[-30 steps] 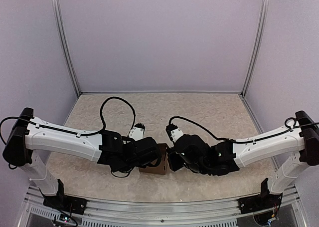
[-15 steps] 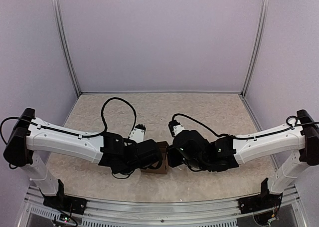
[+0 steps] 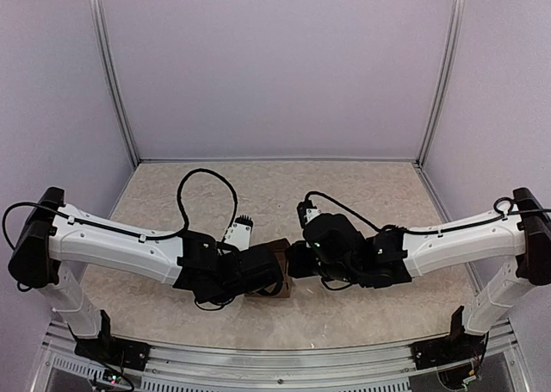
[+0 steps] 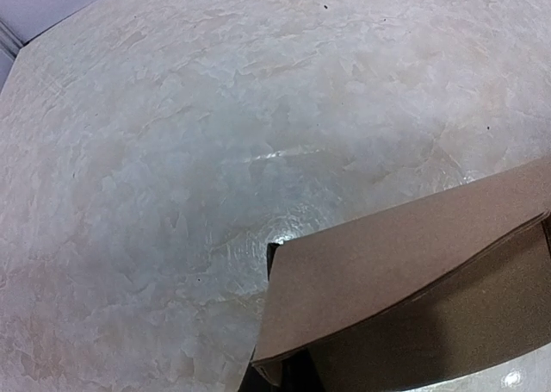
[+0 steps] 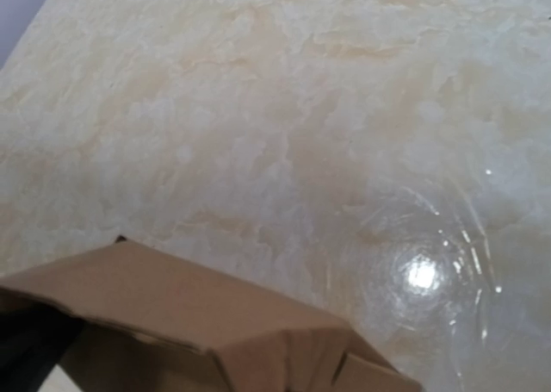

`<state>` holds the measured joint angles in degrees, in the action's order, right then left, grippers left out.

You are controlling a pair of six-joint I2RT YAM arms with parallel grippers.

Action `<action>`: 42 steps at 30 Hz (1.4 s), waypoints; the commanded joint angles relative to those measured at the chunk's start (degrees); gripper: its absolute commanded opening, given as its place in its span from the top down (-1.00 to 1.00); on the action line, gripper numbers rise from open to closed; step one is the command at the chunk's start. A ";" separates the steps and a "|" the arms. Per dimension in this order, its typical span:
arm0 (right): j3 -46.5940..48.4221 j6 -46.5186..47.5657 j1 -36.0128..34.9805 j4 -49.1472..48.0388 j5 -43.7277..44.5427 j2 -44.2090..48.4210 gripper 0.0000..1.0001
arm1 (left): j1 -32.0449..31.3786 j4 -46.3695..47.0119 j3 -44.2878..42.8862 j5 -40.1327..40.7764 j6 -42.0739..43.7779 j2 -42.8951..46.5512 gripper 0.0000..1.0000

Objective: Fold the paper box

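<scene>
The paper box (image 3: pixel 277 263) is a small brown carton, partly folded, standing near the table's front between my two arms. My left gripper (image 3: pixel 267 276) presses against its left side and my right gripper (image 3: pixel 294 261) against its right side. Both are shut. In the left wrist view a brown flap (image 4: pixel 396 263) covers the jaws, and only a dark sliver of a finger (image 4: pixel 272 258) shows past its edge. In the right wrist view the paper box (image 5: pixel 172 310) fills the lower left, with folded corner flaps. I cannot tell whether either gripper pinches cardboard.
The beige marbled tabletop (image 3: pixel 370 194) stretches behind the arms to the grey back wall, with metal frame posts (image 3: pixel 430 108) at the corners. A black cable (image 3: pixel 202 185) loops above the left arm. The mounting rail (image 3: pixel 275 370) runs along the near edge.
My right gripper has turned a little, staying at the box's right side. The left arm has edged right. The box has shifted slightly and tilted.
</scene>
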<state>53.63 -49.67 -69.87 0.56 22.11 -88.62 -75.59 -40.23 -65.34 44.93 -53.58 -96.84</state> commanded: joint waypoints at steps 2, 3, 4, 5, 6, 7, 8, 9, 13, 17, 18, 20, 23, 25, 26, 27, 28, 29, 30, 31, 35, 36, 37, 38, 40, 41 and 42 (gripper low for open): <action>0.05 -2.43 -0.15 -6.51 -5.06 -0.92 1.00 | -0.78 -0.29 -0.15 -5.45 0.95 -2.74 1.00; 0.00 -2.51 -0.08 -6.63 -5.08 -1.10 1.00 | -0.74 -0.29 -0.14 -5.46 0.89 -2.74 1.00; -0.07 -2.66 -0.09 -6.71 -5.14 -1.19 1.00 | -0.78 -0.29 -0.14 -5.46 0.94 -2.74 1.00; -0.02 -2.83 -0.02 -6.78 -5.20 -1.35 1.00 | -0.78 -0.33 -0.14 -5.46 0.88 -2.74 1.00; -0.11 -3.00 -0.03 -6.92 -5.33 -1.51 1.00 | -0.78 -0.34 -0.14 -5.46 0.81 -2.74 1.00; -0.21 -3.24 -0.01 -7.15 -5.49 -1.79 1.00 | -0.78 -0.30 -0.14 -5.54 0.78 -2.74 1.00; -0.25 -3.44 -0.02 -7.46 -5.75 -1.99 1.00 | -0.78 -0.29 -0.14 -5.55 0.77 -2.82 1.00; -0.38 -3.61 -0.02 -7.68 -5.99 -2.22 1.00 | -0.78 -0.29 -0.12 -5.60 0.84 -2.83 1.00; -0.98 -3.77 -0.01 -8.06 -6.11 -2.70 1.00 | -0.78 -0.29 -0.14 -5.55 0.67 -2.83 1.00; -2.32 -3.36 -0.04 -8.08 -5.56 -2.03 1.00 | -0.78 -0.42 -0.11 -5.71 0.67 -2.83 1.00; -2.52 -3.26 -0.01 -7.91 -5.42 -1.77 1.00 | -0.78 -0.45 -0.20 -5.73 0.70 -2.83 1.00; -2.97 -2.80 -0.02 -7.32 -4.90 -1.13 1.00 | -0.78 -0.57 -0.26 -5.67 0.59 -2.90 1.00; -3.71 -2.38 -0.05 -6.69 -4.24 -0.37 1.00 | -0.78 -0.67 -0.20 -5.70 0.37 -2.92 1.00; -4.28 -2.21 -0.02 -6.37 -3.78 0.24 1.00 | -0.78 -0.73 -0.18 -5.64 0.10 -2.87 1.00; -4.59 -2.07 -0.03 -6.28 -3.67 0.46 1.00 | -0.78 -0.72 -0.21 -5.64 0.09 -2.89 1.00; -4.92 -2.12 -0.11 -6.27 -3.53 0.63 1.00 | -0.78 -0.74 -0.26 -5.64 0.06 -2.91 1.00; -5.34 -2.18 -0.05 -6.35 -3.48 0.70 1.00 | -0.78 -0.73 -0.38 -5.72 -0.02 -2.98 1.00; -5.79 -2.26 -0.13 -6.49 -3.39 0.80 1.00 | -0.78 -0.73 -0.46 -5.83 -0.03 -3.00 1.00; -6.16 -2.27 -0.10 -6.65 -3.46 0.89 1.00 | -0.78 -0.73 -0.53 -5.82 0.01 -3.01 1.00; -6.43 -2.27 -0.13 -6.82 -3.38 0.77 1.00 | -0.78 -0.81 -0.56 -5.82 0.02 -3.07 1.00; -7.00 -2.50 -0.41 -7.37 -3.29 0.07 1.00 | -0.78 -1.04 -0.73 -5.95 -0.07 -3.18 1.00; -6.92 -2.47 -0.56 -7.35 -3.08 -0.22 1.00 | -0.78 -1.06 -0.75 -5.99 -0.08 -3.18 1.00; -6.87 -2.42 -0.77 -7.37 -2.98 -0.53 1.00 | -0.78 -1.08 -0.82 -5.99 -0.16 -3.18 1.00; -6.74 -2.30 -0.94 -7.41 -2.69 -0.95 1.00 | -0.78 -1.19 -0.84 -5.99 -0.19 -3.18 1.00; -6.70 -2.32 -1.21 -7.36 -2.32 -1.60 1.00 | -0.78 -1.26 -0.84 -5.90 -0.14 -3.18 1.00; -6.70 -2.24 -1.31 -7.34 -2.17 -1.97 1.00 | -0.78 -1.33 -0.92 -5.90 -0.22 -3.18 1.00; -6.62 -2.13 -1.47 -7.28 -1.85 -2.19 1.00 | -0.78 -1.34 -0.90 -5.90 -0.29 -3.22 1.00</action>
<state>48.03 -51.96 -69.58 -7.84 22.41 -88.51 -75.75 -40.34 -66.15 45.04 -53.76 -97.54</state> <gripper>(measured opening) 0.005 0.007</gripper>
